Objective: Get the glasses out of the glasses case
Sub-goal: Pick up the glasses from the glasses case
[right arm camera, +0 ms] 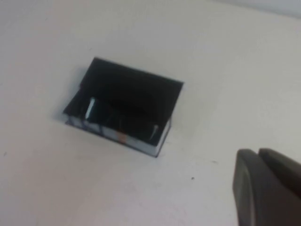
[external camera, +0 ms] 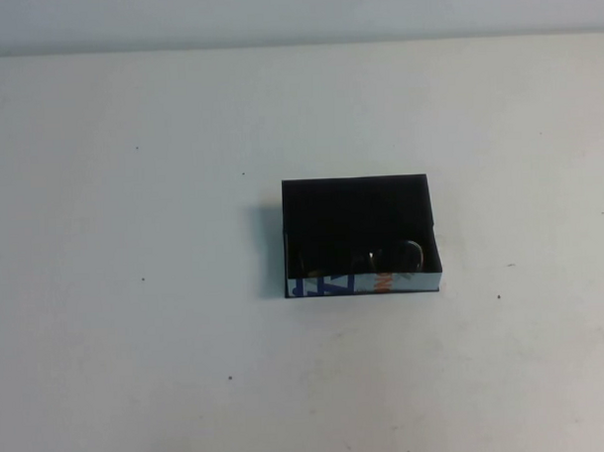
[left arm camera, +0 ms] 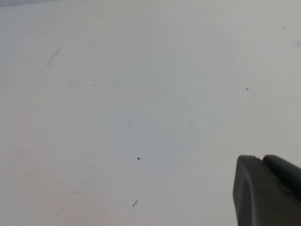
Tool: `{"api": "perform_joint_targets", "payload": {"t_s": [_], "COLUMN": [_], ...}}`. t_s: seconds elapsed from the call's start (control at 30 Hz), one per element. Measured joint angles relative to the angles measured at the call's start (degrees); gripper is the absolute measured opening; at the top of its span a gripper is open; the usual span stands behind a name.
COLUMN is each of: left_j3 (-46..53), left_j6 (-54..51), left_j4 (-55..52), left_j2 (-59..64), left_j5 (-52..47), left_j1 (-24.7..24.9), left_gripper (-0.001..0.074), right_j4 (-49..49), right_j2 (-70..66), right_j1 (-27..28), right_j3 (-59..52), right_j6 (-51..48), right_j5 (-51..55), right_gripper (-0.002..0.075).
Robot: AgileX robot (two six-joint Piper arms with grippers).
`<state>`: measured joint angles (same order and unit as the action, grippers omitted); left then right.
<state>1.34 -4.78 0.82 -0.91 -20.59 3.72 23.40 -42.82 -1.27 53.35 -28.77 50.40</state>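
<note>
The glasses case [external camera: 358, 206] is a shallow black box on the white table, right of centre, with a white near wall [external camera: 364, 282] printed in blue and orange. The dark glasses [external camera: 387, 256] lie inside against that near wall, only partly visible. The case also shows in the right wrist view [right arm camera: 129, 94], with the glasses [right arm camera: 120, 121] inside it. My right gripper [right arm camera: 258, 153] is shut and empty, well apart from the case. My left gripper [left arm camera: 261, 157] is shut and empty over bare table. Neither arm shows in the high view.
The white table [external camera: 136, 291] stretches all round the case, with small dark specks. A pale wall [external camera: 295, 13] runs along the table's far edge.
</note>
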Motion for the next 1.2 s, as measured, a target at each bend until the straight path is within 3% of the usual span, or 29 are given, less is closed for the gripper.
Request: {"api": "perform_joint_targets", "payload": {"t_s": [0.17,0.3,0.5,0.83,0.97,1.2], "left_j3": [0.0,0.0,0.0,0.0,0.0,0.0], "left_j6": [0.0,0.0,0.0,0.0,0.0,0.0], "left_j4": [0.0,0.0,0.0,0.0,0.0,0.0], "left_j2": [0.0,0.0,0.0,0.0,0.0,0.0], "left_j5": [0.0,0.0,0.0,0.0,0.0,0.0], "left_j1": [0.0,0.0,0.0,0.0,0.0,0.0], "left_gripper": [-0.0004,-0.0004,-0.0004,-0.0004,-0.0004,-0.0004], "right_j4": [3.1,-2.4,-12.6,-17.7,-18.0,-14.8], "right_j2": [-15.2,-26.1,-39.8,-59.0,-66.9,-76.7], "right_j1": [-3.0,-9.2,-18.0,-25.1,-26.5,-27.0], "right_j3": [11.6,19.6,28.8,41.6,49.0,55.9], "right_j6": [-10.5,-12.8,-18.0,-30.5,-34.5,-36.2], "right_j5": [13.2,18.8,20.3,20.5,20.5,20.0], "right_gripper": [-0.0018,-0.0018,-0.0018,-0.0001,0.0059,0.0232]}}
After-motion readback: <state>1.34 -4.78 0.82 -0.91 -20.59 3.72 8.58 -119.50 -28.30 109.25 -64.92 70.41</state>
